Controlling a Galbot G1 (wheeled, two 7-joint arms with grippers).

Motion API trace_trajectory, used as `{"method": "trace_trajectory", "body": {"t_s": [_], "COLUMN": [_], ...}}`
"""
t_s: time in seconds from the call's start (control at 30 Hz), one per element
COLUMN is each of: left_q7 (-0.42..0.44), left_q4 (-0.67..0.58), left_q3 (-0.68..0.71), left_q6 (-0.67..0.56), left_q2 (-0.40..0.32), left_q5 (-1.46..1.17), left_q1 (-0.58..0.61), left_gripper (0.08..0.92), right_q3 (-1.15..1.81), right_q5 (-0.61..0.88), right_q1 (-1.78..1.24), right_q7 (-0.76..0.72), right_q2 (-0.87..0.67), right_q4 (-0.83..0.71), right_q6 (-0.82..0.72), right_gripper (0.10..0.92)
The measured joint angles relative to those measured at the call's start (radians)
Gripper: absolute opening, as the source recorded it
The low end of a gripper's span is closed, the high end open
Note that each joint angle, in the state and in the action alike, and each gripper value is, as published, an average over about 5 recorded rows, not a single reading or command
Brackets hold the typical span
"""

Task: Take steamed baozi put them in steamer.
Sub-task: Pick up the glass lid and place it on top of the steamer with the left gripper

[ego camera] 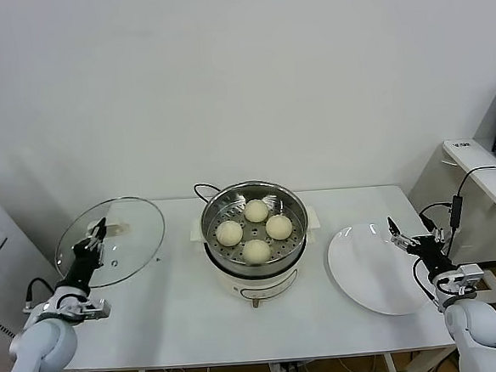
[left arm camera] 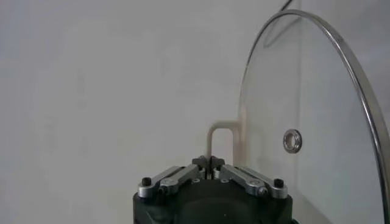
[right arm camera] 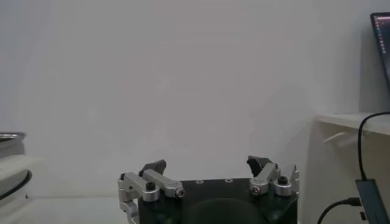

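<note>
Four cream-white baozi sit in the shiny steel steamer on its white cooker base at the table's middle. My left gripper is at the table's left and is shut on the pale handle of the glass lid, holding the lid tilted up on edge. The lid also shows in the left wrist view. My right gripper is open and empty, over the right edge of the white plate. In the right wrist view its fingers stand wide apart before the bare wall.
The cooker's black cord runs behind the steamer. A white side shelf with a laptop and cables stands beyond the table's right end. The wall is close behind the table.
</note>
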Motion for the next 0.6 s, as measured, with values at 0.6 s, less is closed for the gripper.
{"method": "trace_trajectory", "body": {"t_s": [0.6], "left_q7": [0.207], "left_q4": [-0.201], "left_q3": [0.366], "left_q6": [0.315], "left_q2": [-0.022], "left_q5": [0.092], "left_q1": [-0.189], "left_gripper": [0.095], "right_q3": [0.009], "right_q5": [-0.004], "right_q1": [-0.017], "right_q7": [-0.003], "right_q2": [-0.015], "right_q4": [0.022], "right_q6": [-0.021], "right_gripper": [0.823]}}
